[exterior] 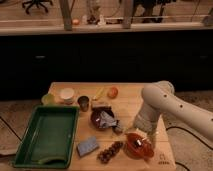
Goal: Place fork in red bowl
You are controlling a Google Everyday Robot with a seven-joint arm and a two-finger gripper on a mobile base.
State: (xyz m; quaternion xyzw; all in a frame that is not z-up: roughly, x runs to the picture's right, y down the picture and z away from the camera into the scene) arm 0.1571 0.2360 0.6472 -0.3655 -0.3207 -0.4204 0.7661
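The red bowl [136, 146] is glossy orange-red and sits near the front right edge of the wooden table [130, 100]. My gripper [146, 138] hangs from the white arm [160, 102] and is right over the bowl's far right rim. A thin pale piece lies at the bowl under the gripper; I cannot tell whether it is the fork. The darker maroon bowl [102, 119] stands to the bowl's upper left with a crumpled wrapper in it.
A green tray [45, 135] fills the table's left side. A metal cup [83, 103], a white bowl [67, 94], an orange [113, 92], a blue sponge [88, 146] and dark grapes [110, 151] are spread around. A dark counter stands behind.
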